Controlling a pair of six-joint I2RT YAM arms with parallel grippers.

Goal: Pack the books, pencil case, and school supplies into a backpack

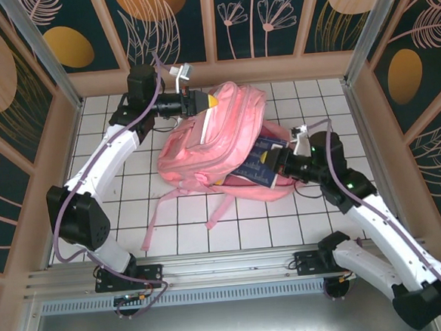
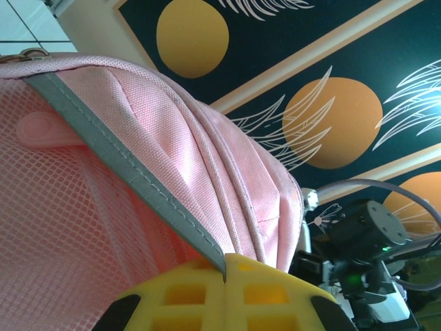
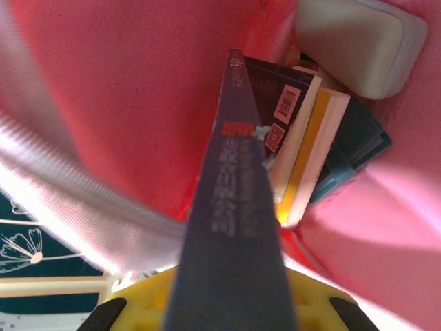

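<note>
The navy book (image 3: 234,193) is half inside the mouth of the backpack (image 1: 225,127), held edge-on by the right gripper (image 1: 275,165), whose fingers are closed on its spine end. The main danger, I think, is that its front corner catches on the stack already inside the backpack: a second navy book (image 3: 286,103), a yellow-orange book (image 3: 306,162) and a teal book (image 3: 355,148), with the pencil case (image 3: 362,41) deeper behind them. This would push the soft backpack away instead of filling it. The left gripper (image 2: 226,269) is shut on the backpack's grey-edged rim (image 2: 138,179) and lifts the mouth open; if this pinch slips, the opening collapses on the book. Free room is on the side of the cavity away from the stack, where the pink wall is bare. Outside the backpack the table (image 1: 133,209) has open tiles, but the straps (image 1: 160,219) trail loose on the near side.
</note>
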